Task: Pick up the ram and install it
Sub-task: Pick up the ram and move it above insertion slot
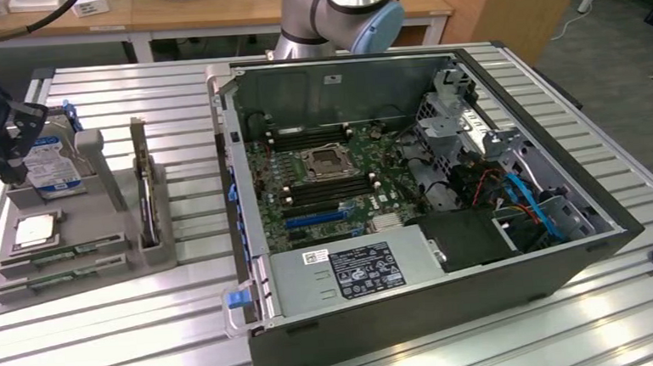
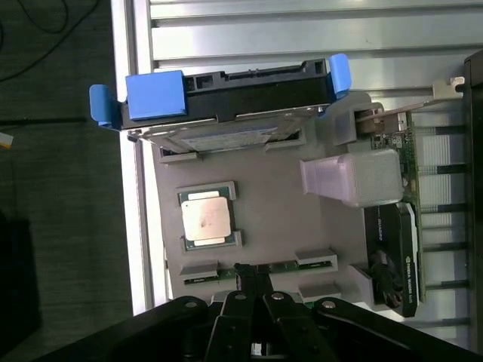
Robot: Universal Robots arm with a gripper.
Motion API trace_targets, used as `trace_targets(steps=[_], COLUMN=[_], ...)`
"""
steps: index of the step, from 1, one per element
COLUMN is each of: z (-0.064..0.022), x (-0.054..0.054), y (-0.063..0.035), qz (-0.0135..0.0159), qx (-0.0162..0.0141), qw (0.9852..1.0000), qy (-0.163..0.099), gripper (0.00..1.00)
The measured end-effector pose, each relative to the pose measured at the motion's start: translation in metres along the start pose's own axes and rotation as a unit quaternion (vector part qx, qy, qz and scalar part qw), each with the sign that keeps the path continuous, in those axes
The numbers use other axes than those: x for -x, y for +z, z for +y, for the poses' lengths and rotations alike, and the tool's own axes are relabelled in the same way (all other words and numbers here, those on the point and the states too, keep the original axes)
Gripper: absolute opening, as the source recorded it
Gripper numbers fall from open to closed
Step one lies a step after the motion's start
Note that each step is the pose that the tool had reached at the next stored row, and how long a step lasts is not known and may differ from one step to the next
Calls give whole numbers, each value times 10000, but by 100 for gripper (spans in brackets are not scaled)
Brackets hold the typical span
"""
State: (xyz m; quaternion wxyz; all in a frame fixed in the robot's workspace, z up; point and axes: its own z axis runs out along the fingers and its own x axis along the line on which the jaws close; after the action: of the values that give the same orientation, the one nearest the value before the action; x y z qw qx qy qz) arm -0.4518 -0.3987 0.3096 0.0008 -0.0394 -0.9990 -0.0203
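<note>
Hand (image 2: 251, 273) is hovering above the tray (image 2: 279, 219).
It is pressing together, pinching nothing; in the exterior view the ram (image 1: 68, 249) is lying at the processor's (image 1: 37, 230) 6 o'clock.

Slatted aluminium table (image 1: 128, 101) carries open black desktop computer case (image 1: 425, 313), green motherboard (image 1: 304, 193) exposed. Just beside it, at the exterior view's left, grey plastic holder tray (image 2: 279, 219): square silver processor chip (image 2: 206, 219) flat, hard drive in blue caddy (image 2: 226, 98) on edge, dark expansion card with metal bracket (image 2: 392, 241) upright.
</note>
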Motion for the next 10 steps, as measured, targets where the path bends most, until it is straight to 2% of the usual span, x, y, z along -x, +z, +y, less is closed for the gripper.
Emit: trace_targets(steps=[1,2,4,5,8,10], z=[0,0,0,0,0,0], x=[0,0,0,0,0,0], y=[0,0,0,0,1,4], qz=[0,0,0,0,1,6], qx=[0,0,0,0,0,0], qw=[10000,10000,10000,10000,10000,9999], qy=[0,0,0,0,-29,-155], gripper=[11,17,17,24,24,24])
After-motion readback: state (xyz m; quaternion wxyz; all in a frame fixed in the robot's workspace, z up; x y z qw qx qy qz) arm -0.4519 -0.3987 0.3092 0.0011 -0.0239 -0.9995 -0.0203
